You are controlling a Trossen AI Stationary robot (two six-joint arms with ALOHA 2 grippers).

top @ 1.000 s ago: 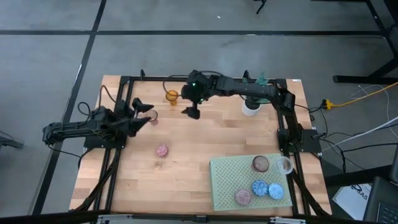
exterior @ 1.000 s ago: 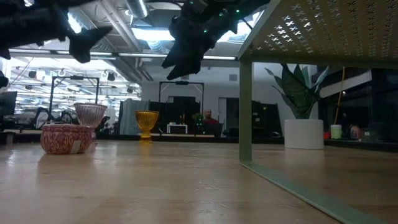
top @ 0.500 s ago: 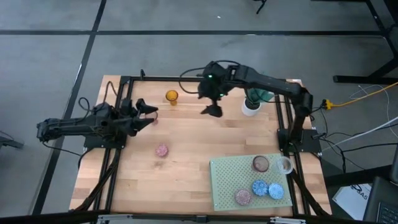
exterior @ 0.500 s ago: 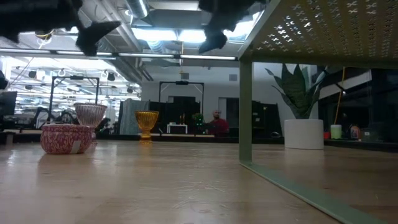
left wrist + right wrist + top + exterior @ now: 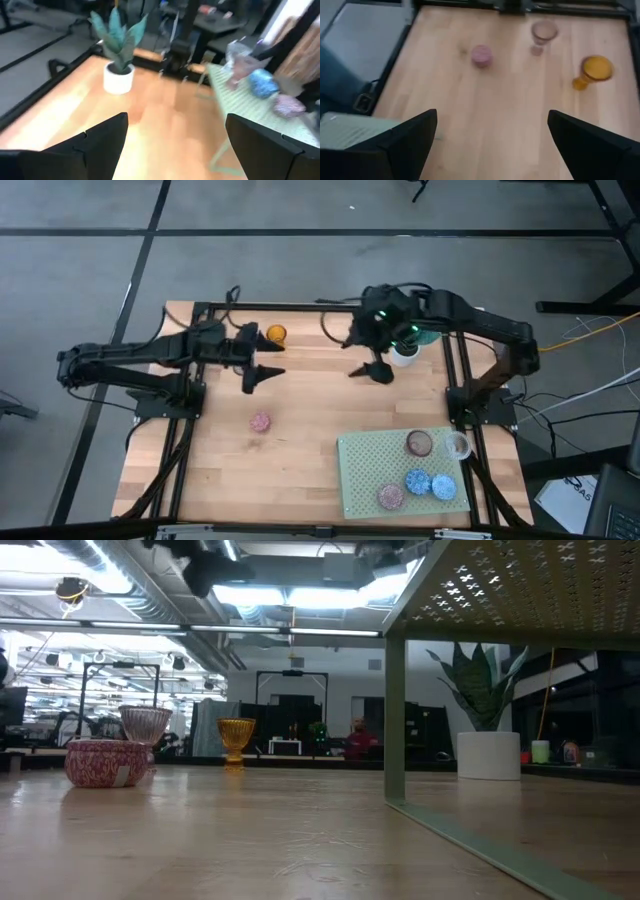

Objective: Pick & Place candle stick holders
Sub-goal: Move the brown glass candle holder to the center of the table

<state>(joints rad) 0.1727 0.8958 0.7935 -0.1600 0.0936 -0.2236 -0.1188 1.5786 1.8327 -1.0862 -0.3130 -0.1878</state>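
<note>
Three candle stick holders stand on the bare wood at the table's left. They are an amber stemmed one (image 5: 276, 334) (image 5: 592, 70), a low pink one (image 5: 260, 421) (image 5: 481, 55) and a pale stemmed one (image 5: 543, 31) (image 5: 146, 725). Several more (image 5: 418, 443) stand on the pale green mat (image 5: 370, 460). My left gripper (image 5: 262, 365) (image 5: 175, 145) hangs open in the air, near the amber holder, above the table. My right gripper (image 5: 368, 362) (image 5: 490, 145) hangs open beside the white plant pot (image 5: 403, 352). Neither holds anything.
The white pot with its green plant (image 5: 119, 80) stands at the far right, close to my right gripper. The mat (image 5: 250, 105) takes up the near right corner. Black frame rails (image 5: 190, 430) run along the table's left and right sides. Bare wood (image 5: 310, 410) lies between the arms.
My left gripper has risen and swung toward the table's right, tipping up toward level. My right gripper has risen and drawn back from the amber holder toward the plant pot at the right. Both have stayed open. No holder has moved.
</note>
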